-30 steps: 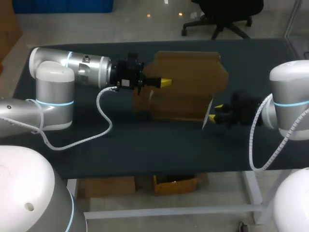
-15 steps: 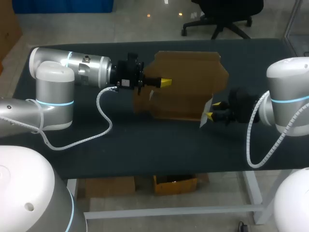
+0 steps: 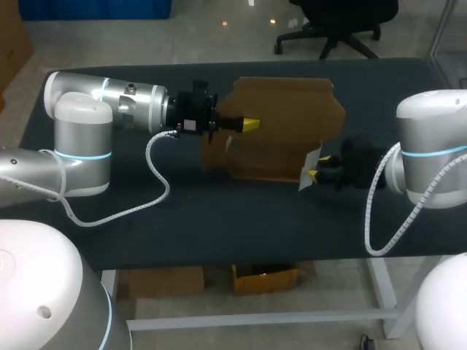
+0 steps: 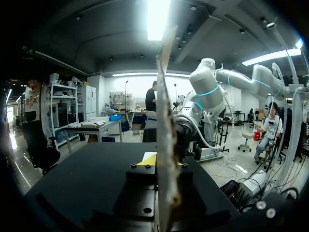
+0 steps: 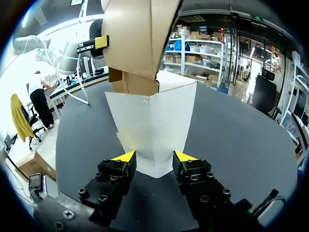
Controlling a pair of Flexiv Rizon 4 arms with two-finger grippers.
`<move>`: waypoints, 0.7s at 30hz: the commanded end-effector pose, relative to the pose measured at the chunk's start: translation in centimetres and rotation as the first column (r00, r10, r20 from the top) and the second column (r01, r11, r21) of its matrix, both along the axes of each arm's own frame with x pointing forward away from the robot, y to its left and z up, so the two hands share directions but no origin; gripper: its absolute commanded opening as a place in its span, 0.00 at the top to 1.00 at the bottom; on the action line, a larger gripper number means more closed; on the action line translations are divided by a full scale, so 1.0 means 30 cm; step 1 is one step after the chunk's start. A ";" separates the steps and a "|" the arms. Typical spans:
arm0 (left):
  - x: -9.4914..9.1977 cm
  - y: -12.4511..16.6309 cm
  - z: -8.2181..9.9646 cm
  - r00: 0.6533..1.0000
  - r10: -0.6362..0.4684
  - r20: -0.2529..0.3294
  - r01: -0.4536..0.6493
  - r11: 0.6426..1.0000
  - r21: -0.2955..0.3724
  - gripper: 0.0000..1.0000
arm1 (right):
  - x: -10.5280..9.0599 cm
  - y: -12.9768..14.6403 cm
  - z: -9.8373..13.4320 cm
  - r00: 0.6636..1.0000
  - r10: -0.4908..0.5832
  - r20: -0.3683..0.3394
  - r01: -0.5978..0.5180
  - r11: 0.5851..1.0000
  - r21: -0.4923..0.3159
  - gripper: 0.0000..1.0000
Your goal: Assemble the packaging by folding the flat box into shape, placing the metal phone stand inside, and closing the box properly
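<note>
I log cardboard box [image 3: 281, 109] standing partly folded at middle of table [image 3: 219, 211]. Left gripper [image 4: 164, 162] pinches brown panel, seen edge-on between its tips. Right gripper [image 5: 155, 155] at box's near corner, fingers spread, white flap [image 5: 152, 121] between them; firm contact not confirmed.

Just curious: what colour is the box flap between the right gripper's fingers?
The flap is white, the box brown; right wrist view shows it best.

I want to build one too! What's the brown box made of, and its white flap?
The box looks like plain brown cardboard, matte, with a rough fibrous cut edge. The white flap seems the same board with a smooth white face, maybe coated paper; I can't be sure.
</note>
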State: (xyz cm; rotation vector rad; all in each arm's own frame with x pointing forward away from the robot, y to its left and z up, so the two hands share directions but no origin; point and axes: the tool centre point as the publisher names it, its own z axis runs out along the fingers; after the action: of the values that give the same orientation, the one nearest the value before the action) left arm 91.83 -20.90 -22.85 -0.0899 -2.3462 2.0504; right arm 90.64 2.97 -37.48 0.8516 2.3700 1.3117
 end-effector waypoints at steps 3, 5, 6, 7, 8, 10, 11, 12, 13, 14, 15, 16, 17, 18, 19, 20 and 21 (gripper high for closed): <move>-0.002 -0.002 -0.005 1.000 0.001 0.000 -0.001 1.000 0.000 1.00 | -0.009 0.015 -0.008 0.999 -0.039 0.013 0.039 0.999 0.005 0.54; -0.002 -0.002 -0.005 1.000 0.001 0.000 -0.001 1.000 0.000 1.00 | -0.010 0.013 -0.008 0.998 -0.053 0.013 0.053 0.999 0.006 0.54; -0.002 -0.002 -0.005 1.000 0.001 0.000 -0.001 1.000 0.000 1.00 | -0.010 0.010 -0.008 0.998 -0.061 0.014 0.061 0.998 0.011 0.54; -0.002 -0.002 -0.005 1.000 0.001 0.000 -0.001 1.000 0.000 1.00 | -0.010 0.008 -0.009 0.998 -0.068 0.014 0.067 0.998 0.014 0.54; -0.002 -0.002 -0.005 1.000 0.001 0.000 -0.001 1.000 0.000 1.00 | -0.010 0.006 -0.010 0.997 -0.073 0.014 0.073 0.997 0.016 0.54; -0.002 -0.002 -0.005 1.000 0.001 0.000 -0.001 1.000 0.000 1.00 | -0.009 0.004 -0.012 0.997 -0.081 0.012 0.081 0.997 0.019 0.55; -0.002 -0.002 -0.005 1.000 0.001 0.000 -0.001 1.000 0.000 1.00 | -0.008 0.004 -0.013 0.996 -0.086 0.012 0.086 0.996 0.019 0.54; -0.002 -0.002 -0.005 1.000 0.001 0.000 -0.001 1.000 0.000 1.00 | -0.007 0.004 -0.015 0.996 -0.091 0.011 0.090 0.996 0.021 0.54; -0.002 -0.002 -0.005 1.000 0.001 0.000 -0.001 1.000 0.000 1.00 | -0.005 0.003 -0.016 0.995 -0.095 0.011 0.095 0.995 0.023 0.54; -0.002 -0.002 -0.005 1.000 0.001 0.000 -0.001 1.000 0.000 1.00 | -0.003 0.002 -0.017 0.994 -0.105 0.010 0.105 0.994 0.022 0.54; -0.002 -0.002 -0.005 1.000 0.001 0.000 -0.001 1.000 0.000 1.00 | -0.002 0.002 -0.017 0.994 -0.109 0.012 0.109 0.994 0.027 0.54; -0.002 -0.002 -0.005 1.000 0.001 0.000 -0.001 1.000 0.000 1.00 | -0.001 0.002 -0.017 0.994 -0.111 0.012 0.111 0.993 0.029 0.54; -0.002 -0.002 -0.005 1.000 0.001 0.000 -0.001 1.000 0.000 1.00 | 0.000 0.002 -0.016 0.992 -0.123 0.013 0.122 0.992 0.027 0.54; -0.002 -0.002 -0.005 1.000 0.001 0.000 -0.001 1.000 0.000 1.00 | 0.003 0.000 -0.016 0.992 -0.129 0.015 0.128 0.991 0.034 0.54; -0.002 -0.002 -0.005 1.000 0.001 0.000 -0.001 1.000 0.000 1.00 | 0.004 -0.001 -0.015 0.991 -0.133 0.016 0.132 0.991 0.034 0.54; -0.002 -0.002 -0.005 1.000 0.001 0.000 -0.001 1.000 0.000 1.00 | 0.005 -0.001 -0.014 0.989 -0.144 0.017 0.143 0.989 0.031 0.54; -0.002 -0.002 -0.005 1.000 0.001 0.000 -0.001 1.000 0.000 1.00 | 0.007 0.000 -0.013 0.989 -0.146 0.019 0.146 0.989 0.035 0.54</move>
State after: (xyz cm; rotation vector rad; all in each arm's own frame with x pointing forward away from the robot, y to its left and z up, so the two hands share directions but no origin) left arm 91.83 -20.91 -22.85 -0.0901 -2.3462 2.0504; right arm 91.05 2.53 -37.56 0.9962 2.2640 1.2931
